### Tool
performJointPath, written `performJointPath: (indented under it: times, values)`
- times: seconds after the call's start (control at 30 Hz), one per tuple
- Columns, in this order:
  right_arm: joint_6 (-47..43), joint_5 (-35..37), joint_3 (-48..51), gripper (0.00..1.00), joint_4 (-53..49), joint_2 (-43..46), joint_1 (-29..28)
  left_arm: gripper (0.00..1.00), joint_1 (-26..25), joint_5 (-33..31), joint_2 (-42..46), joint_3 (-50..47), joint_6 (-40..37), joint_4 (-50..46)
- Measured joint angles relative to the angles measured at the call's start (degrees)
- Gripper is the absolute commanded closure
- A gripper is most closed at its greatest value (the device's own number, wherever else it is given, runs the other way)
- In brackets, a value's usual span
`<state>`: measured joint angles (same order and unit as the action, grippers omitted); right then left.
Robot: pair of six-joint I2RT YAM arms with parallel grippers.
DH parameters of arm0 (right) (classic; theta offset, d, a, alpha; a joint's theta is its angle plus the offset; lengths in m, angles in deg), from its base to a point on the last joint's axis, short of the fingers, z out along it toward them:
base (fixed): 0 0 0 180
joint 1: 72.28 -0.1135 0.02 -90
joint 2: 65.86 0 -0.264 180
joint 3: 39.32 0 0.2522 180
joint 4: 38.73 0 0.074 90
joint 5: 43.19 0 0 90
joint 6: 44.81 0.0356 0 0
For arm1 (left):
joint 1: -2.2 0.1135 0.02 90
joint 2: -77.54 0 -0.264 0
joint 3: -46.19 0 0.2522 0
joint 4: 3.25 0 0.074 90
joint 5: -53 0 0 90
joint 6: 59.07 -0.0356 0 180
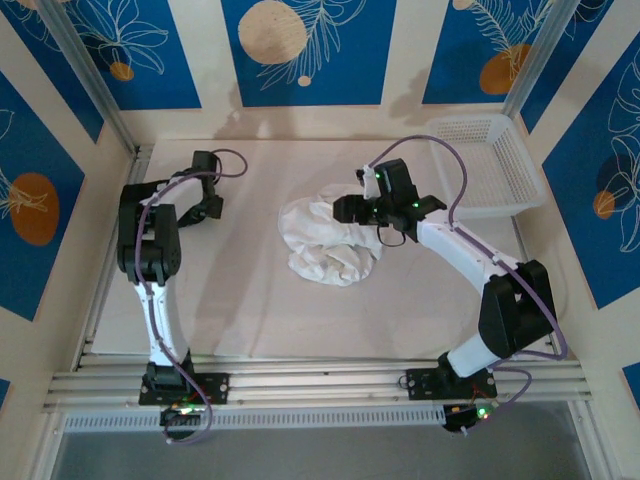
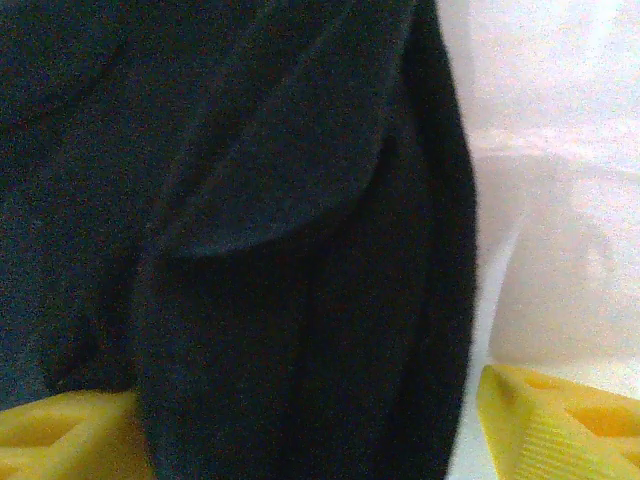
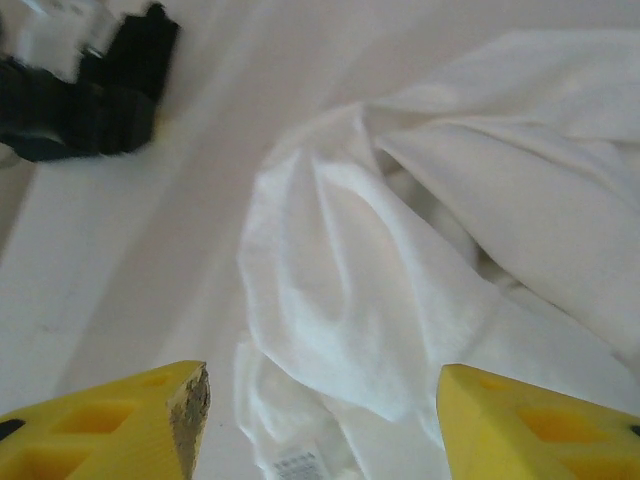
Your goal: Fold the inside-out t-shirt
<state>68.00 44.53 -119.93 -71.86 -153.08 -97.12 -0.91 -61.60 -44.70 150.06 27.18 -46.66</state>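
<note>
The inside-out t-shirt lies crumpled in a white heap at the middle of the table. My right gripper hovers over its upper right part. In the right wrist view this gripper is open, its yellow fingers wide apart above loose folds of the t-shirt, and a sewn label shows between them. My left gripper stays at the far left, away from the shirt. In the left wrist view it is open, with a black mass between its yellow fingers.
A white plastic basket stands at the back right corner. The left arm's black links show beyond the shirt in the right wrist view. Metal rails run along the near edge, and wall panels close in the table's sides.
</note>
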Motion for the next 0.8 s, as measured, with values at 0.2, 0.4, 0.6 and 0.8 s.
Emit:
performJointPath:
  times: [0.2,0.4,0.6,0.8]
  values:
    - [-3.0,6.8,0.1,0.36,-6.4,-0.3,0.0,0.16,0.3,0.4,1.9,-0.2,0.2,0.0]
    - [-4.2,10.5,2.2,0.36,-10.3,-0.9,-1.1,0.15,-9.4,8.5,19.6,-13.8,5.2,6.9]
    - [-4.1,9.6,5.9,0.36,-12.6,-1.3,-5.2,0.23,-22.1,28.2,31.1,-30.9,13.8,20.7]
    - [-3.3,8.1,6.3,0.49,-11.8,-7.9,-7.0,0.45,-23.7,38.5,22.8,-33.8,19.9,26.3]
